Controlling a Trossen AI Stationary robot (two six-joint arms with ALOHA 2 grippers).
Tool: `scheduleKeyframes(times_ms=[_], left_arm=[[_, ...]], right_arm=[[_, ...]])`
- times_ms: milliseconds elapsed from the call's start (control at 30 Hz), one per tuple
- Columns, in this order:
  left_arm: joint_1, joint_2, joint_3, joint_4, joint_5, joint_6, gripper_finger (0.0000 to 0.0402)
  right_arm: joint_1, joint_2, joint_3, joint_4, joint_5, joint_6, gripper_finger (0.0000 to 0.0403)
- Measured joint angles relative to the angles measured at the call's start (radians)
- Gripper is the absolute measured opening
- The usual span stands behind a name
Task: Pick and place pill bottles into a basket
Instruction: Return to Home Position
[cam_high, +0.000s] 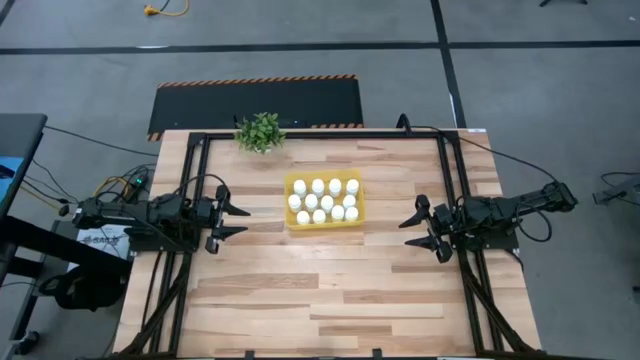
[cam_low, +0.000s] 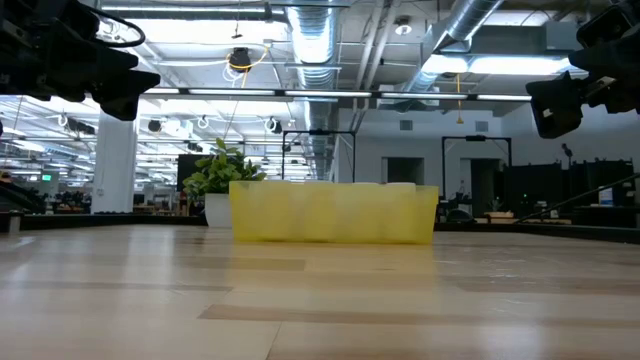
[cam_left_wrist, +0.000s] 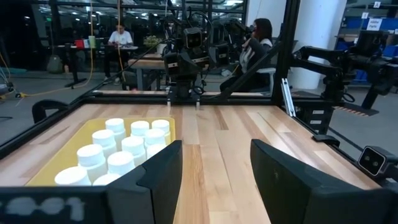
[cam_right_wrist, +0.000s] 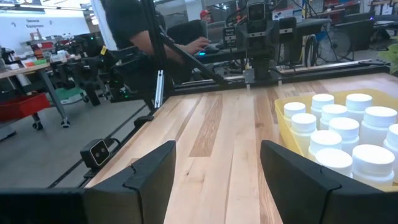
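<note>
The pill bottles (cam_high: 326, 201) all stand in the basket (cam_high: 324, 227) mid-table (cam_high: 300, 290), between the left gripper (cam_high: 240, 221) and right gripper (cam_high: 408, 233), both partly open, empty and about equally far from it.

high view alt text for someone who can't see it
A yellow tray near the middle of a wooden table holds about a dozen white pill bottles. The left gripper and right gripper flank it, fingers open and empty; a small plant stands at the far edge.
</note>
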Motion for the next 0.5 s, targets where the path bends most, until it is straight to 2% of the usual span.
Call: scheduleKeyframes(times_ms=[500], left_arm=[[0.000,0.000,0.000,0.000,0.000,-0.002,0.0177]], right_arm=[[0.000,0.000,0.000,0.000,0.000,0.000,0.0226]])
